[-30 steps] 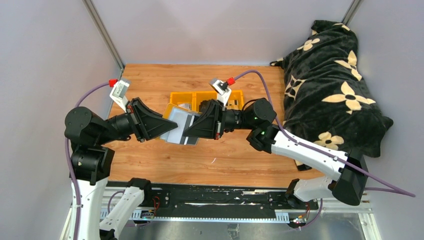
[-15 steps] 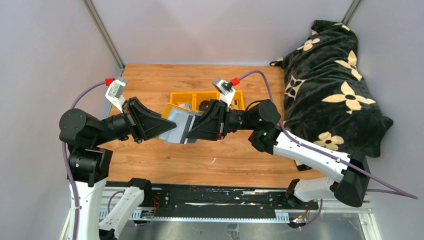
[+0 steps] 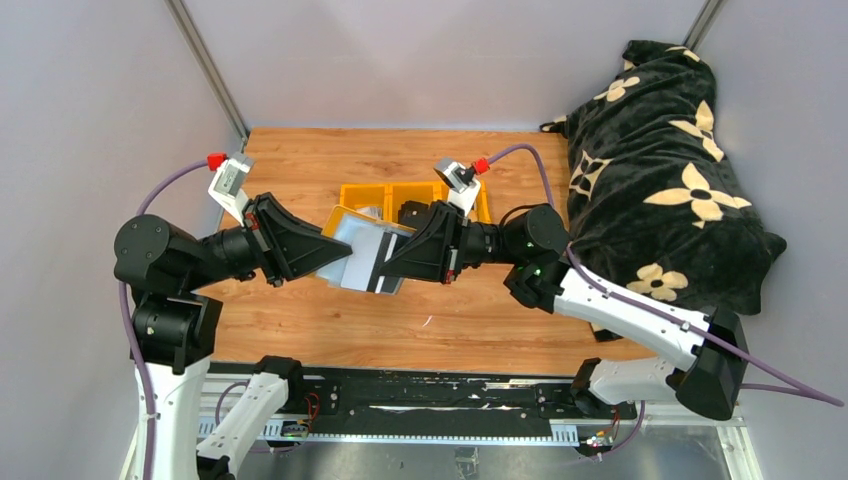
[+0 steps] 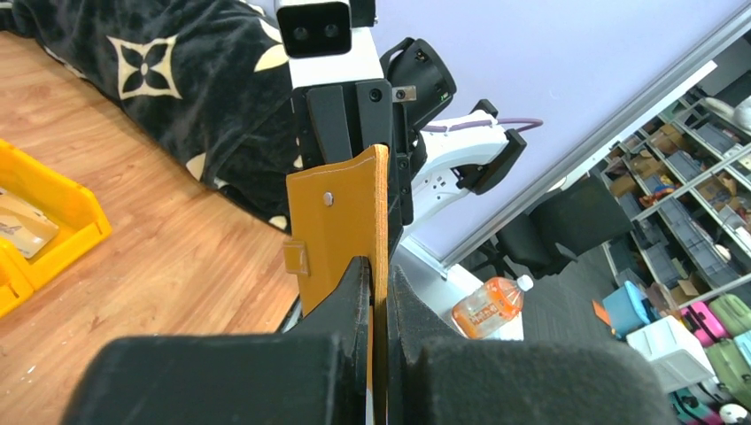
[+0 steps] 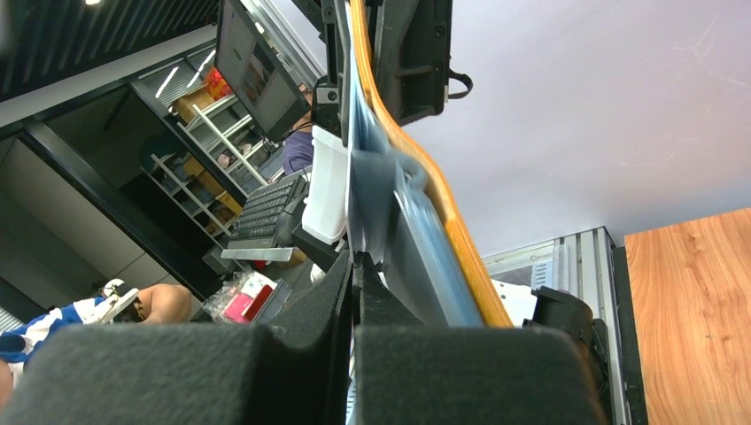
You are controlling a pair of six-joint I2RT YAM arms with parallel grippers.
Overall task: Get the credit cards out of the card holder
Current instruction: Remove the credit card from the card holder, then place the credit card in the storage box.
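The mustard card holder (image 3: 345,245) hangs open above the table between both arms, its grey-blue lining facing up. My left gripper (image 3: 325,255) is shut on its left edge. In the left wrist view the card holder (image 4: 336,212) stands edge-on, pinched in my left gripper (image 4: 379,274). My right gripper (image 3: 385,265) is shut on a pale credit card (image 3: 375,265) with a dark stripe, which sticks out of the lining's right side. From the right wrist, the right gripper (image 5: 354,261) clamps that thin card (image 5: 352,212) beside the card holder (image 5: 425,177).
Yellow bins (image 3: 440,192) stand behind the card holder; one holds a pale card (image 3: 368,212), another a black item (image 3: 410,212). The left wrist view shows a bin (image 4: 62,208) with a tan card (image 4: 22,232). A black flowered blanket (image 3: 660,170) covers the right side.
The right gripper loosened for a moment and has shut again on the card, its arm shifting slightly right. The left jaws closed tighter on the card holder, and that arm eased up.
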